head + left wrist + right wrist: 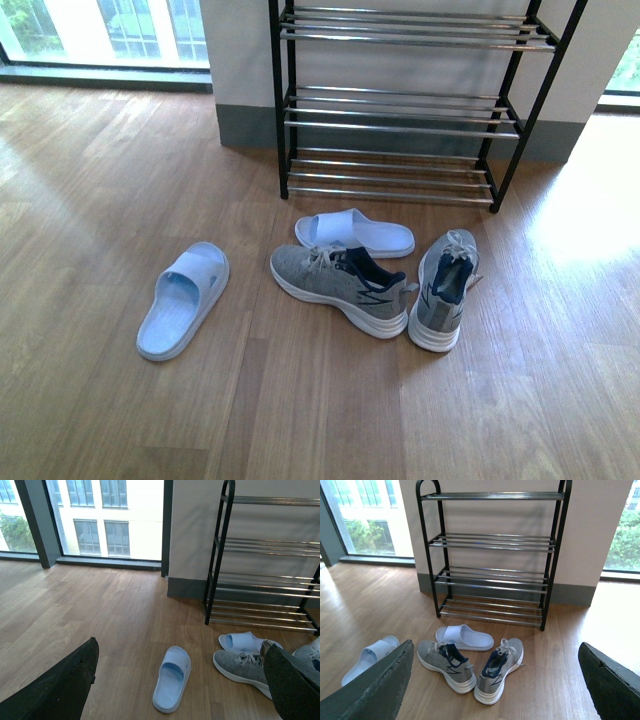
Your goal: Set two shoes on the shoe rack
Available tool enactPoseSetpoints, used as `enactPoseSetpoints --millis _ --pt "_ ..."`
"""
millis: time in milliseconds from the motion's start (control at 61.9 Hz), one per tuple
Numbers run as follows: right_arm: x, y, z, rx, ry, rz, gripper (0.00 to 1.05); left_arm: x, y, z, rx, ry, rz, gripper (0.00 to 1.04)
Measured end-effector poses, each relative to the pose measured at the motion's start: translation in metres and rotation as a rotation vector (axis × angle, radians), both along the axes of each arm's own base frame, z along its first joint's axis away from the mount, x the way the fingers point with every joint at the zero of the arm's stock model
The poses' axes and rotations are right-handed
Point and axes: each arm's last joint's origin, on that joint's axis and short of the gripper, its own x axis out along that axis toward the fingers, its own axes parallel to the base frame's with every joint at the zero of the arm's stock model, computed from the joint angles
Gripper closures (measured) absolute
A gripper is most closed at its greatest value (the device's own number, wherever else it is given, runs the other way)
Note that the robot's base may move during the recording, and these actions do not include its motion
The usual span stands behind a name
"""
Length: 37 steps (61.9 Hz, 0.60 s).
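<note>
1. Front view: left-hand sneaker (340,288) sits upright on its white sole on the wood floor (300,420). It lies crosswise, toe toward the robot's left, heel toward its mate.
2. Right-hand sneaker (443,292) is just beside it, also upright, with its toe pointing roughly at the rack and its heel toward the robot. The heels meet; touching or a hair apart, can't tell.
3. Both are grey knit with navy lining, dark zigzag side marks and loose laces.
4. Shoe rack (400,128) stands behind them against the wall (240,60). It has a black frame and chrome-bar tiers: three tiers in the front view, four in the right wrist view. The sneakers are on the floor near its foot, apart from it.
5. One pale-blue slide (355,232) lies between the sneakers and the rack, just beside the left-hand sneaker. The other slide (183,298) is well apart, toward the robot's left.
6. Left gripper (179,644): fingers (60,690) are spread wide, above the floor. That far slide shows in the gap.
7. Right gripper (495,645): fingers (375,690) are spread wide too. Both sneakers show in the gap.
8. A window (100,30) is at floor level to the left of the wall.
</note>
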Motion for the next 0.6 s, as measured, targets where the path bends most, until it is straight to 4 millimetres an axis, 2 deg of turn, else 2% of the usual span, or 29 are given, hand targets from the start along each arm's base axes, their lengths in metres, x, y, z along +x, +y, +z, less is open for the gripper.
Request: enactPoseSetpoints --millis 598 --pt "0.0000 0.0000 0.0000 0.000 0.000 0.000 0.09 0.0000 0.0000 0.0000 0.000 0.000 0.000 0.09"
